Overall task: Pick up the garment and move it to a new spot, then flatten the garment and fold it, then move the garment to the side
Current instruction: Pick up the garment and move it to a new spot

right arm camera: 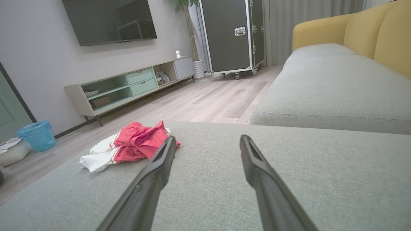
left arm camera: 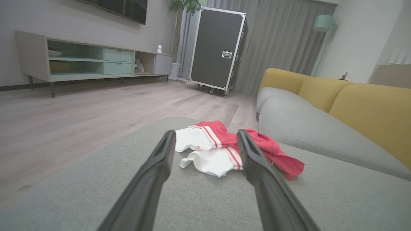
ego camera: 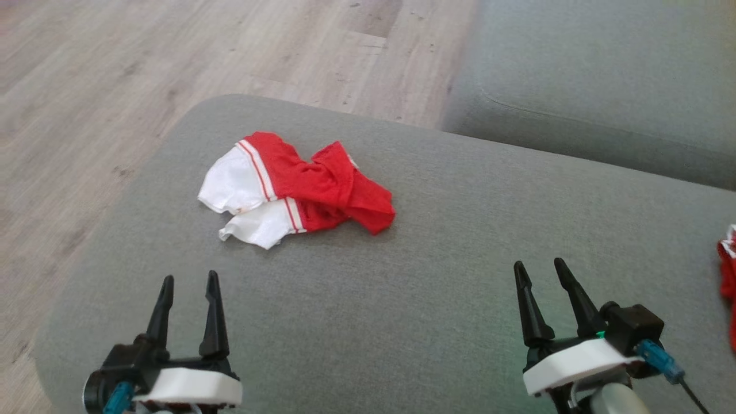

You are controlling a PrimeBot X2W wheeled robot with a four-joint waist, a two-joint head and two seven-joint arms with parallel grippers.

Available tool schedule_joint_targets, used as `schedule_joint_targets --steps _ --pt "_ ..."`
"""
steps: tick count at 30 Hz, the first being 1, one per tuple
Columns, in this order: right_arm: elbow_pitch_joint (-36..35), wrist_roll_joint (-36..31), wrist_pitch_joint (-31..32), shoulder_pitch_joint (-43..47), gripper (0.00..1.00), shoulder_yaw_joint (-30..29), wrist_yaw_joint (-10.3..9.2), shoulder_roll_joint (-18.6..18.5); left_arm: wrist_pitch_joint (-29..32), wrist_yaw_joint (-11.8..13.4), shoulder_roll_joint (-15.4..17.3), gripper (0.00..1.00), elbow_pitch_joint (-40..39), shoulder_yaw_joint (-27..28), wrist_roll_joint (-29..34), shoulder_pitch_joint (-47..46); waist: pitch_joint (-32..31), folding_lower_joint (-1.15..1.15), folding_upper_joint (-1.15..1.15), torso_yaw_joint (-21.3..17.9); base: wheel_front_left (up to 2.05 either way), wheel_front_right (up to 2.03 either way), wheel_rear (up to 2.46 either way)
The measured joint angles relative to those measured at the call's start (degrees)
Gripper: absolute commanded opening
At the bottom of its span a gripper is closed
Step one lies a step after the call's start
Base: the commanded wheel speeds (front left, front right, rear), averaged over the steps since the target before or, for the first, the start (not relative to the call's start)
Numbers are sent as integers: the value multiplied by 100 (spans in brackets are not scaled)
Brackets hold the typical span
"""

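- While both arms hung low over the near edge of the broad grey fabric sofa cushion [ego camera: 402,299], the left gripper [ego camera: 190,277] and the right gripper [ego camera: 539,263] had their long dark fingers spread wide, with nothing between them.
- Farther up the cushion, well apart from both grippers and nearer the left one, lay the crumpled red-and-white mesh garment [ego camera: 299,187]. Its white part was toward the floor side and its red part was bunched toward the middle.
- The step in hand looked to be the first pick-up, not yet begun. The next move would call for a forward reach, then closing on a raised red fold without pinching the upholstery.
- A second scrap of red cloth [ego camera: 727,282] showed at the right edge; what it was could not be told.
- Beyond the cushion, on the pale wood floor [right arm camera: 208,99], a light blue plastic basket [right arm camera: 38,134] stood just beside a white woven basket [right arm camera: 11,154]. The blue one's contents were hidden, and something pale lay in the white one.
- Farthest off, a long low cabinet with green open shelves [right arm camera: 128,86] held a few small items, too small to name.
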Motion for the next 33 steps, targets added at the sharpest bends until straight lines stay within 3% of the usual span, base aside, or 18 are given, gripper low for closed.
schedule_joint_targets --steps 10,15,18,24,31,33 --pt "7 45 0 4 100 113 0 0 0 -104 58 100 105 114 194 -104 198 0 0 73 0 0 0" --pt "-13 -94 0 -144 100 43 0 0 154 -202 346 100 755 -269 165 -1023 502 0 0 -61 0 0 0" --pt "-65 -207 0 -328 100 -34 0 -1 638 -203 523 100 1149 -598 -91 -2004 754 1 0 -162 0 0 0" --pt "-212 -339 0 -744 100 -89 0 -5 1849 -246 1002 100 1819 -1868 -1054 -3710 1341 2 0 -448 0 0 0" --pt "-319 -371 -1 -1071 100 -129 0 -12 3476 -246 1306 100 2531 -2644 -2565 -4661 1972 2 0 -1020 0 0 0" --pt "-374 -364 -1 -1122 100 -129 0 -14 3700 -246 1358 100 2591 -2831 -2695 -4777 2093 2 0 -1150 0 0 0"
